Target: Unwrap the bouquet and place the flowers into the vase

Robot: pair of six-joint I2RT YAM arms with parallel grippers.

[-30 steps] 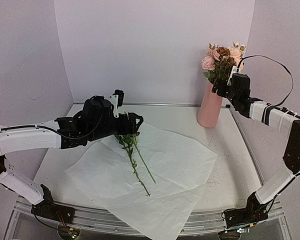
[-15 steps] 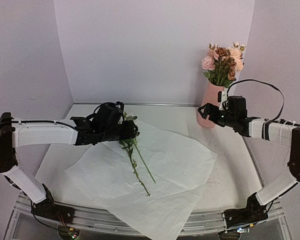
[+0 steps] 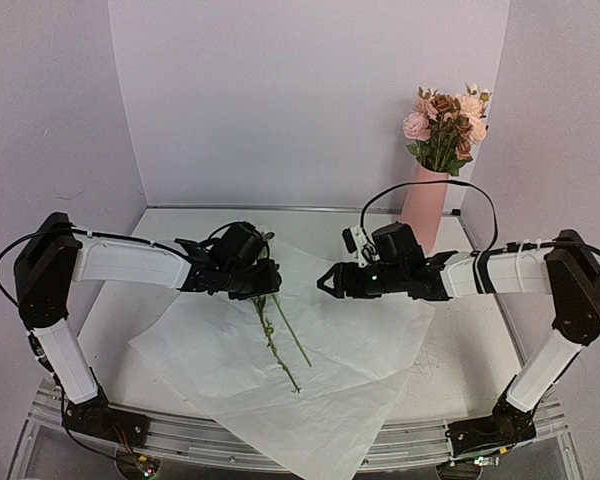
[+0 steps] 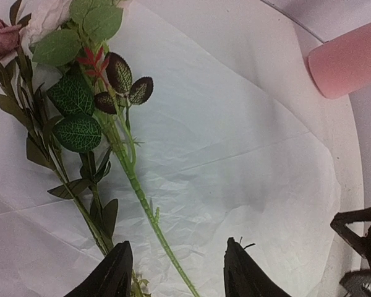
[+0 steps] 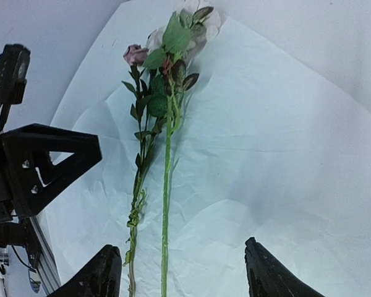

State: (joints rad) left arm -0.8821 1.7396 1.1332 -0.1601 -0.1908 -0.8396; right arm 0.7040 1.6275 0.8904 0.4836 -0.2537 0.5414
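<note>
Two loose flowers [image 3: 277,335] lie side by side on the bouquet's white paper [image 3: 365,325], which is spread flat on the table. My left gripper [image 3: 267,283] hangs low over their leafy upper ends, open. In the left wrist view a green stem [image 4: 149,213] runs between the fingers of the left gripper [image 4: 176,275] without touching them. My right gripper [image 3: 326,282] is open just right of the stems, pointing at them. The right wrist view shows both stems [image 5: 166,185] ahead of the right gripper [image 5: 185,275]. The pink vase [image 3: 423,213] at the back right holds several roses [image 3: 443,118].
The paper overhangs the table's front edge [image 3: 320,455]. Both grippers sit close together, facing each other across the stems; the left gripper's black body [image 5: 43,164] shows in the right wrist view. Walls close in the back and both sides.
The right arm has swung away from the vase, down and left to the stems on the paper. The left gripper has lowered onto the flowers. Both sets of jaws have narrowed.
</note>
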